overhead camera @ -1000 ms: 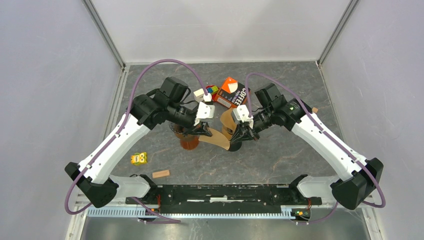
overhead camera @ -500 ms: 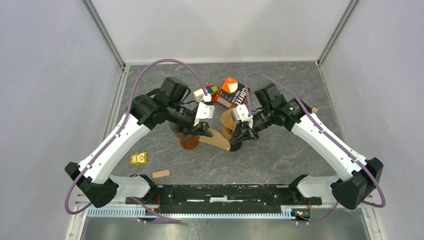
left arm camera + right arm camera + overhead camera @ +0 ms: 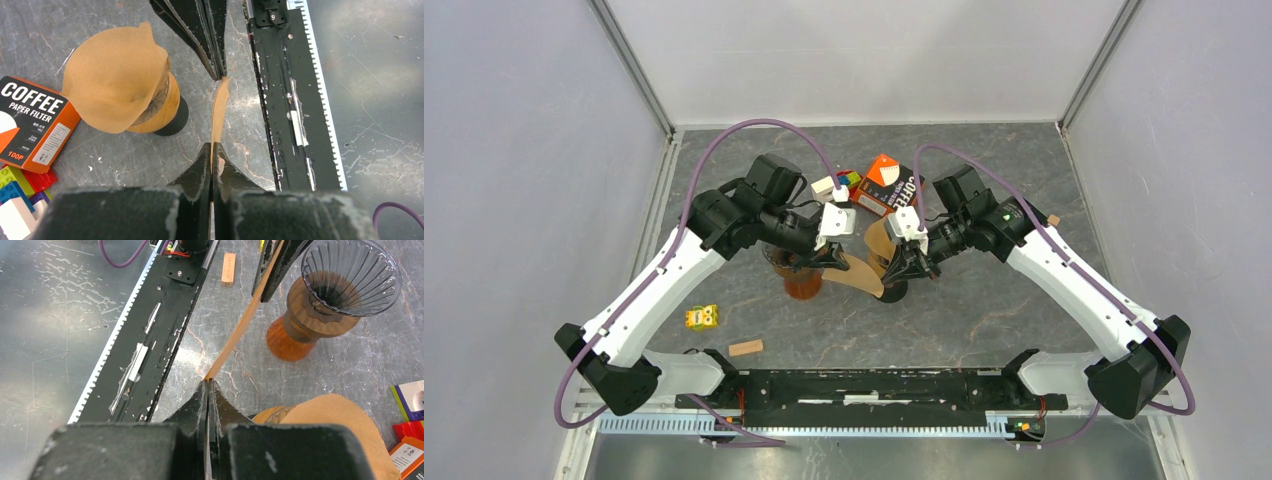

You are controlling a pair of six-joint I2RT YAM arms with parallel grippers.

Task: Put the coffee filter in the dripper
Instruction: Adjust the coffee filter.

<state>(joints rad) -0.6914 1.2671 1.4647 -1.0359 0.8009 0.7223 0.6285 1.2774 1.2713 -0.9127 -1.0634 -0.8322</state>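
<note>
On the desk (image 3: 984, 310) the dripper (image 3: 350, 277) stands upright and empty. Its ribbed cone shows no paper, so the placing is not yet done. The coffee filter (image 3: 240, 332) is folded flat and seen edge-on, stretched between the two arms just beside the dripper, at about 3 o'clock from it in the top view, and it seems clear of the desk. What is left, as I judge it: open the filter into a cone, bring it over the rim, seat it and let go. The left gripper (image 3: 212, 150) has its jaws together, clamped on one end of the filter. The right gripper (image 3: 207, 385) pinches the opposite end the same way — no gap shows beyond the paper itself
</note>
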